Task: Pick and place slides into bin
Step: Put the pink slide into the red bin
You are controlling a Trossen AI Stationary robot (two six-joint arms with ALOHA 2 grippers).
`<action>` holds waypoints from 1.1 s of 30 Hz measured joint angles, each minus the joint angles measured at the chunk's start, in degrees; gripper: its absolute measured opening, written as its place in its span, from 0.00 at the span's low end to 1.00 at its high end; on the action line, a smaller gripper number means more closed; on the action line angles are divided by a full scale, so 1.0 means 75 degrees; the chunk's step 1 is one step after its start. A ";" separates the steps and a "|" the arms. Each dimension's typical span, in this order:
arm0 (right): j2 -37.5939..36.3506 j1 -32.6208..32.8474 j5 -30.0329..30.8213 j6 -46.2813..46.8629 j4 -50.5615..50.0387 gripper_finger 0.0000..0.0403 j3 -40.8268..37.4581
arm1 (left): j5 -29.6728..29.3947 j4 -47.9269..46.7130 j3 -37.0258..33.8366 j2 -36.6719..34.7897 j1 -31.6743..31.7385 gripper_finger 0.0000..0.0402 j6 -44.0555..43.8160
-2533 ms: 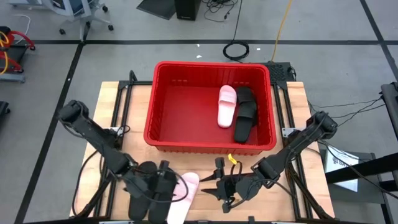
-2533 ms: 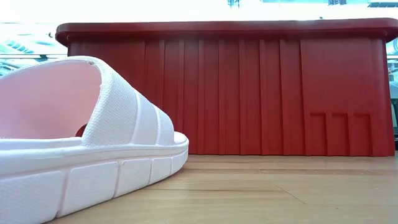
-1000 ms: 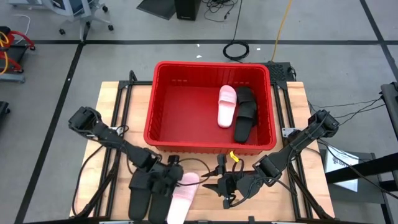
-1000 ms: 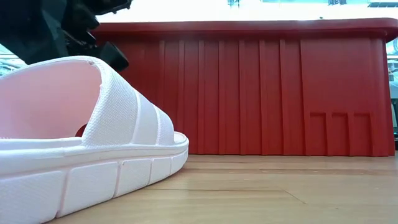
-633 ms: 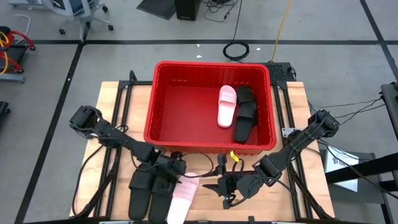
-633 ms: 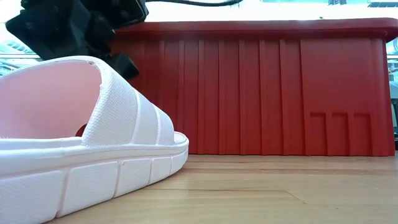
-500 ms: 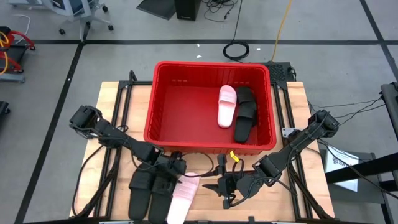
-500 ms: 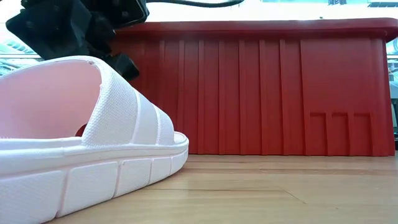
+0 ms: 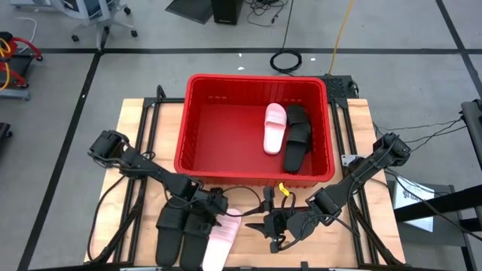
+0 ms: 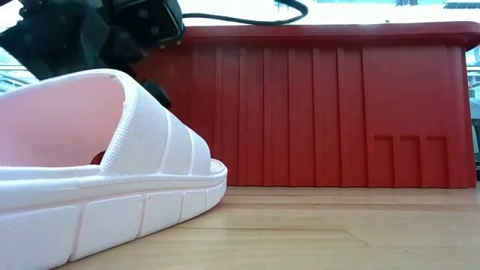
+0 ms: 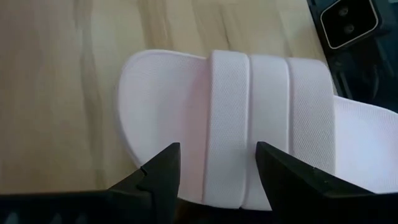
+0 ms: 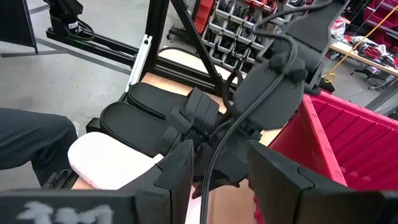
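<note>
Left gripper (image 9: 218,211) now down over the toe end of the pink slide on the table (image 9: 220,237), having come down mostly from above in the last couple of seconds. Fingers part-way apart, straddling the wide strap in the left wrist view, pink slide on the table (image 11: 249,124) centred between the tips; not closed, no contact visible. Low view: dark bulk of left gripper (image 10: 97,34) above and behind the strap of the pink slide on the table (image 10: 112,187), sole flat on the wood, not lifted. Right gripper (image 9: 271,224) parked high above the table near its front edge just right of the pink slide, fingers (image 12: 177,171) part-way apart, holding nothing; not moved across the recent frames. Bin (image 9: 188,162) at the back-centre of the table, already holding one pink slide in the bin (image 9: 275,128) and one black slide in the bin (image 9: 297,135) side by side toward its right wall. Three slides outside the bin, grouped at front left, touching or nearly so. Only five slides countable in total. Meaning: approach step about finished, grasp on the strap looks next, then lift over the near rim of the bin. Risk: jaw snagging the neighbouring black slide pressed against the pink one.
</note>
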 joint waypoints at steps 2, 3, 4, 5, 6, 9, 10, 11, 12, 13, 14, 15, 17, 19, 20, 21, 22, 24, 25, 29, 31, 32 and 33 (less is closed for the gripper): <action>0.0002 0.0000 0.0000 0.0000 0.0000 0.35 0.0000 | 0.0105 0.0068 0.0000 0.0080 0.0005 0.50 -0.0025; 0.0002 0.0000 -0.0002 0.0000 -0.0003 0.35 0.0000 | 0.0118 0.0089 0.0000 0.0104 0.0005 0.50 -0.0035; 0.0003 0.0000 -0.0003 0.0000 -0.0004 0.35 0.0000 | 0.0118 0.0110 0.0000 0.0138 0.0005 0.50 -0.0030; 0.0003 0.0000 -0.0001 0.0000 -0.0009 0.35 0.0000 | 0.0115 0.0104 0.0000 0.0154 0.0005 0.50 0.0000; 0.0003 0.0000 0.0000 0.0000 -0.0012 0.35 0.0000 | 0.0096 0.0076 0.0000 0.0160 0.0002 0.50 0.0022; 0.0003 0.0000 0.0000 0.0000 -0.0012 0.35 0.0000 | 0.0058 0.0046 0.0003 0.0159 0.0001 0.50 -0.0006; 0.0003 0.0000 -0.0003 0.0000 -0.0012 0.35 0.0000 | 0.0069 0.0040 0.0003 0.0160 0.0010 0.50 0.0004; 0.0003 0.0000 -0.0003 0.0000 -0.0012 0.35 0.0000 | 0.0070 0.0023 0.0003 0.0138 0.0014 0.50 0.0026; 0.0003 0.0000 -0.0003 0.0003 -0.0012 0.35 0.0000 | 0.0065 0.0010 0.0003 0.0120 0.0014 0.50 0.0037; 0.0003 0.0000 -0.0001 0.0000 -0.0013 0.35 0.0000 | 0.0061 0.0000 0.0003 0.0113 0.0032 0.50 0.0042; 0.0003 0.0000 0.0000 0.0000 -0.0015 0.35 0.0000 | 0.0051 -0.0026 0.0003 0.0113 0.0054 0.50 0.0037; 0.0003 0.0000 -0.0003 0.0001 -0.0015 0.35 0.0000 | 0.0031 -0.0060 0.0003 0.0112 0.0082 0.50 0.0030; 0.0003 0.0000 0.0000 0.0000 -0.0023 0.35 0.0000 | -0.0105 -0.0138 0.0006 0.0092 0.0141 0.50 0.0016; 0.0003 0.0000 -0.0003 0.0000 -0.0020 0.35 0.0000 | -0.0177 -0.0183 0.0003 0.0094 0.0215 0.50 -0.0067; 0.0003 0.0000 -0.0003 0.0000 -0.0023 0.35 -0.0001 | -0.0196 -0.0195 0.0003 0.0099 0.0246 0.50 -0.0064; 0.0003 0.0000 -0.0003 0.0003 -0.0023 0.35 0.0000 | -0.0211 -0.0208 0.0003 0.0096 0.0268 0.50 -0.0067; 0.0003 0.0000 -0.0003 0.0001 -0.0031 0.35 -0.0001 | -0.0216 -0.0205 0.0003 0.0096 0.0282 0.50 -0.0067; 0.0003 0.0000 -0.0001 0.0001 -0.0050 0.35 -0.0003 | -0.0214 -0.0205 0.0003 0.0096 0.0294 0.50 -0.0072; 0.0003 0.0000 -0.0003 0.0000 -0.0050 0.35 -0.0001 | -0.0210 -0.0202 0.0003 0.0096 0.0294 0.50 -0.0109; 0.0003 -0.0003 -0.0001 0.0000 -0.0050 0.35 -0.0003 | 0.0269 -0.0208 0.0000 0.0099 0.0310 0.50 -0.0360; 0.0003 -0.0003 -0.0002 0.0000 -0.0050 0.35 -0.0002 | 0.0407 -0.0214 -0.0003 0.0099 0.0319 0.50 -0.0366; 0.0003 -0.0003 -0.0003 0.0000 -0.0050 0.35 -0.0003 | 0.0406 -0.0214 -0.0003 0.0093 0.0311 0.50 -0.0327; 0.0003 -0.0003 -0.0003 0.0000 -0.0050 0.35 -0.0003 | 0.0395 -0.0220 -0.0006 0.0043 0.0308 0.50 -0.0315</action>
